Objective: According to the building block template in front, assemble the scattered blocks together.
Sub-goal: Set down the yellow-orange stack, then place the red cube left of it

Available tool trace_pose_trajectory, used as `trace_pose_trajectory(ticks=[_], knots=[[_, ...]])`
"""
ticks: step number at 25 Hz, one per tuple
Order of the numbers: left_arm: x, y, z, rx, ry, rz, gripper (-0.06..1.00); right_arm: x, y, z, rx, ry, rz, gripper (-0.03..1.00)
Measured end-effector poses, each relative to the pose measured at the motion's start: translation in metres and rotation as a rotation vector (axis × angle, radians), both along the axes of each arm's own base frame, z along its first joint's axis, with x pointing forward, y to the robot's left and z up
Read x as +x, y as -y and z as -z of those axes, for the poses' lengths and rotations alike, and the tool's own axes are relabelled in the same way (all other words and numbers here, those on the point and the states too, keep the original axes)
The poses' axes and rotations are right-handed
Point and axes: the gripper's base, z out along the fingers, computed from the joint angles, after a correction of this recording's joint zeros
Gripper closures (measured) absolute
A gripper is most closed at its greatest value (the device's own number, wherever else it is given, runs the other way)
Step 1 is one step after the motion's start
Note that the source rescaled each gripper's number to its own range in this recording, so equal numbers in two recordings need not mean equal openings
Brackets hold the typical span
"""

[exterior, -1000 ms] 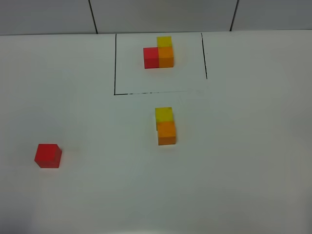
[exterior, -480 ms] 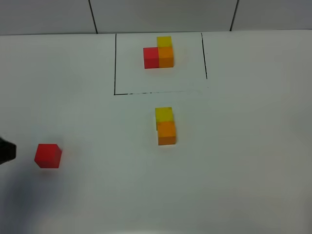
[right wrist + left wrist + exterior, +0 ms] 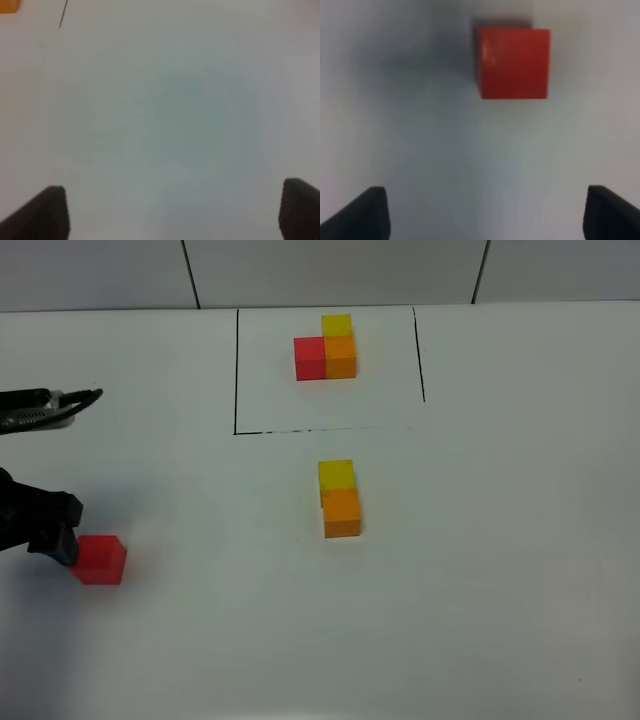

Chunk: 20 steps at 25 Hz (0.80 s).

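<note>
Scattered blocks first: we count three small matte cubes outside the drawn frame. The loose yellow cube (image 3: 336, 475) and the loose orange cube (image 3: 342, 513) sit touching near the middle of the white tabletop (image 3: 500, 590), yellow on the far side of orange; that matches the yellow-over-orange column of the building block template (image 3: 326, 350), the joined red, orange and yellow L-shaped cluster inside the thin black drawn rectangle (image 3: 236, 370) at the far edge. We judge that part done.

The loose red cube (image 3: 99, 560) lies well apart from the pair, far out on the left of the table; in the template red sits against the left face of orange, so carrying the red cube over and setting it against the loose orange cube is what remains; we put the task at roughly two thirds complete.

The left gripper (image 3: 487, 210) has its jaws spread wide and holds nothing; in its wrist view the red cube (image 3: 514, 62) lies ahead of the fingertips, not between them, so we read the step in hand as the approach for the pick; in the high view a dark part of that arm appears just beside the cube, though we cannot tell whether it touches.

The right gripper (image 3: 170, 215) also stands open and empty over bare table; it does not show in the high view.
</note>
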Motion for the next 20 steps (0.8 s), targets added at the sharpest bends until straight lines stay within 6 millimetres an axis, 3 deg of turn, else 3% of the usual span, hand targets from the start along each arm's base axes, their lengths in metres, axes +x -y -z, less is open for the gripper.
trace_pose_trajectory(ticks=[8,13,20], knots=[[0.021,0.007,0.025,0.021,0.049,0.042,0.18,0.000,0.000,0.000,0.000,0.000,0.000,0.17],[0.026,0.021,0.027,0.016,0.103,0.074,0.18,0.000,0.000,0.000,0.000,0.000,0.000,0.17],[0.027,0.022,0.027,0.013,0.110,0.053,0.18,0.000,0.000,0.000,0.000,0.000,0.000,0.17]])
